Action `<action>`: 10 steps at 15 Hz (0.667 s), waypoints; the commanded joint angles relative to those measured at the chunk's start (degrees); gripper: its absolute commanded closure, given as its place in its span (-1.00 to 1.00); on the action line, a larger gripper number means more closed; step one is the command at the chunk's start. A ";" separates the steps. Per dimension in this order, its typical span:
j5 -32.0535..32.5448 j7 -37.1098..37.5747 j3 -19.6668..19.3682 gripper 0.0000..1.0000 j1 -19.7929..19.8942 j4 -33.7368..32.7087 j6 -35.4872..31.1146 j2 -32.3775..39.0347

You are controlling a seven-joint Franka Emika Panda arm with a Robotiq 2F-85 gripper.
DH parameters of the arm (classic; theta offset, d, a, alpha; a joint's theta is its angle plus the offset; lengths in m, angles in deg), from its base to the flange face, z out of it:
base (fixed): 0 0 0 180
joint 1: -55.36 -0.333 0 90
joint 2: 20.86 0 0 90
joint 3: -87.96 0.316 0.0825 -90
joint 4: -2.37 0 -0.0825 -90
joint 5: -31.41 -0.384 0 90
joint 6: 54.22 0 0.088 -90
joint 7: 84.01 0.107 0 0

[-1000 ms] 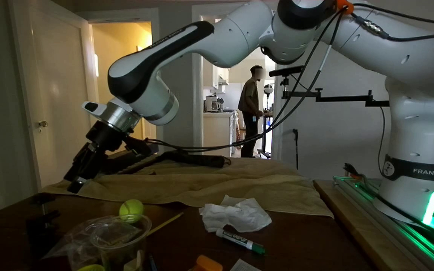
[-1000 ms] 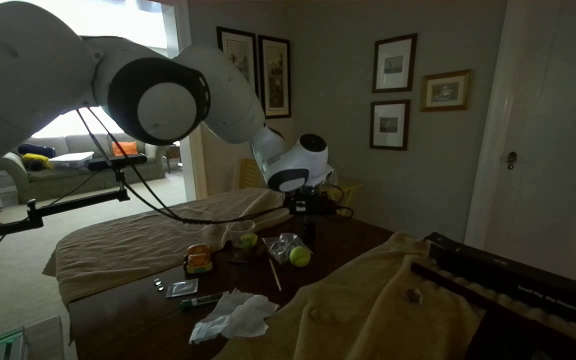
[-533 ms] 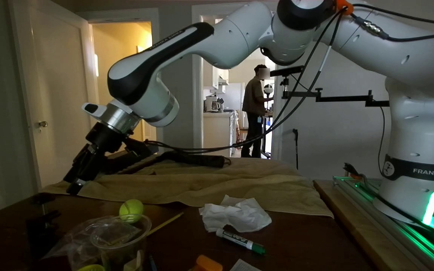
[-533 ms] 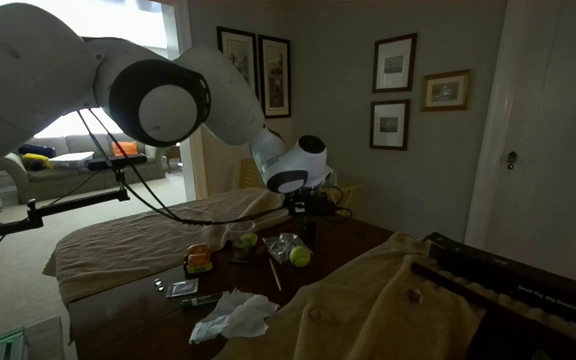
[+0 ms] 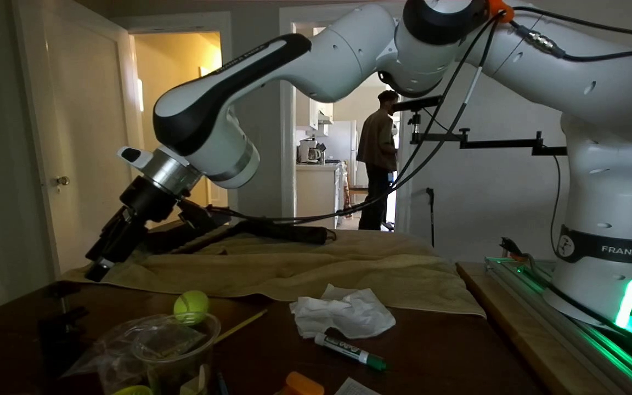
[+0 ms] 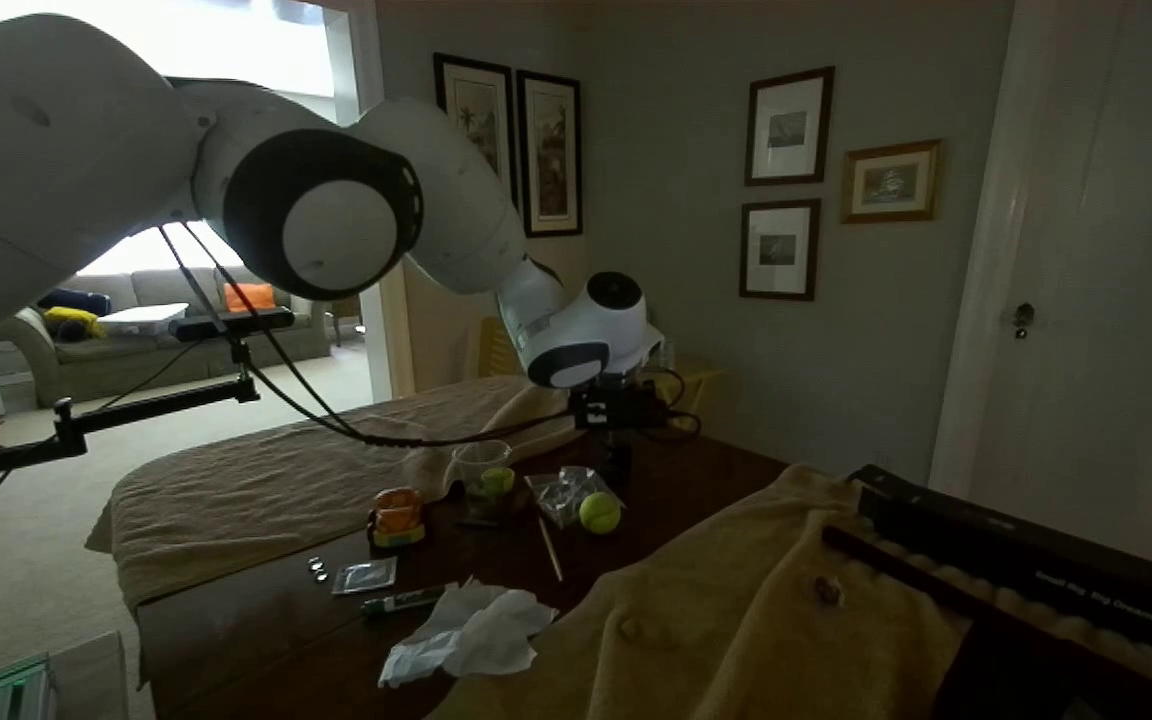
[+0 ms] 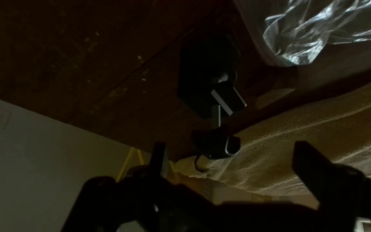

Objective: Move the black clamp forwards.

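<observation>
The black clamp stands upright on the dark table, at lower left of the frame in an exterior view; in the wrist view it takes the upper middle, its silver screw pointing down the frame. Standing that way, it offers its screw end first to anything coming from above.

The gripper holds nothing. Its two fingers stand wide apart at lower centre and lower right of the wrist view, presumably to leave room for the clamp between them. The clamp's near end shows in that gap only by line of sight: in an exterior view the fingertips are higher in the frame and farther right, apart from it.

The arm crosses from the right edge to the left, apparently because the clamp sits far from the base. Its far end slants, which likely suits an approach from above and one side.

A clear bag lies just beside the clamp, upper right in the wrist view; whether they touch cannot be told. The tennis ball and the plastic cup are near too, so a low sweep could catch them; gripping first seems safer.
</observation>
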 commanded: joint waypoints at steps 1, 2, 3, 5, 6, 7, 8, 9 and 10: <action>2.12 2.45 1.14 -0.47 0.28 -1.90 -1.36 1.67; 2.12 2.60 1.25 -0.36 0.33 -1.99 -1.13 1.76; 2.21 2.84 1.13 -0.17 0.21 -2.07 -1.13 1.86; 2.32 3.20 1.05 0.12 0.11 -2.19 -1.20 2.06; 2.33 3.26 1.11 0.24 0.14 -2.29 -1.16 2.18; 2.31 3.33 1.17 0.37 0.20 -2.42 -0.96 2.28; 2.31 3.41 1.17 0.40 0.19 -2.56 -1.01 2.41; 2.20 3.48 1.31 0.39 0.26 -2.76 -1.01 2.61; 2.11 3.64 1.37 0.36 0.25 -3.05 -1.05 2.86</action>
